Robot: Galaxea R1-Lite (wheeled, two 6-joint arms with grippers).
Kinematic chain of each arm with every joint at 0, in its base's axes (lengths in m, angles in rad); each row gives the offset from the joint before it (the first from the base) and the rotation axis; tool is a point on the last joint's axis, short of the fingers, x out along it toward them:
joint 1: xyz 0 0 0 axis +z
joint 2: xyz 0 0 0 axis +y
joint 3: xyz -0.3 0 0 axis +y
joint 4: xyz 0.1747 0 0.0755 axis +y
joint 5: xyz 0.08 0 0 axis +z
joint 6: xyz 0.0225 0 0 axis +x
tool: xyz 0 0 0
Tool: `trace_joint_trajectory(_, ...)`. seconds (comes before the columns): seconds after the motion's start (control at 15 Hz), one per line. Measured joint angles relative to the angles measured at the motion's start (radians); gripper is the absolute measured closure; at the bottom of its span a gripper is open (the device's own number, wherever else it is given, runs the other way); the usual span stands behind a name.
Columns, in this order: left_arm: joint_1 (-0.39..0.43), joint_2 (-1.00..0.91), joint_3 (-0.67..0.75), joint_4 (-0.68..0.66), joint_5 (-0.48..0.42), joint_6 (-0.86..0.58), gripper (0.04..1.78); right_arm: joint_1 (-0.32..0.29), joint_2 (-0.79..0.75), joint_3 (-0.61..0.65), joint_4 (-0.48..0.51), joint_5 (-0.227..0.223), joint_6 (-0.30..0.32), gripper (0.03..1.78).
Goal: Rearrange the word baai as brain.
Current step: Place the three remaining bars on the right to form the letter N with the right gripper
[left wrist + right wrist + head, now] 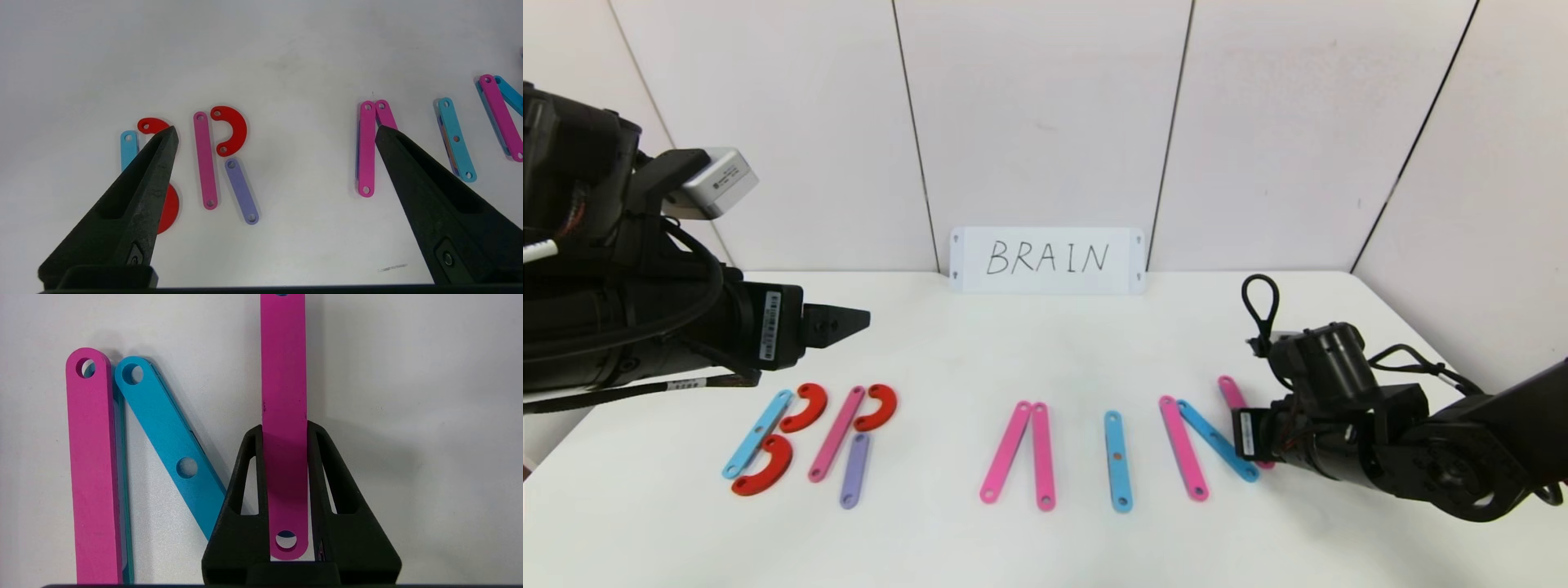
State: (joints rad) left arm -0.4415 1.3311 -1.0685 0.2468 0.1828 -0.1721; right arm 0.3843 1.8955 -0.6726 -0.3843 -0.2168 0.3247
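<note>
The coloured strips lie in a row on the white table. A light-blue strip (757,433) with two red curves (805,407) makes a B. A pink strip (836,433), a red curve (878,407) and a purple strip (854,469) make an R. Two pink strips (1006,451) lean into an A without a crossbar. A light-blue strip (1117,461) is the I. A pink strip (1183,447) and a light-blue diagonal (1215,439) start an N. My right gripper (284,430) is shut on a second pink strip (283,375) just right of the diagonal (171,445). My left gripper (276,130) is open and empty, raised above the B and R.
A white card (1047,260) with handwritten BRAIN leans against the back wall. The table's front edge runs below the letters. The right arm's body (1339,408) covers the middle of the N's right strip.
</note>
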Motion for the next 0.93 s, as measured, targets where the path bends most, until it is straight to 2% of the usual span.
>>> trace_joint_trajectory(0.93,0.000,-0.002,0.000,0.000,0.000,0.000,0.13,-0.011,0.014,-0.005,-0.020,-0.004,0.000,1.51)
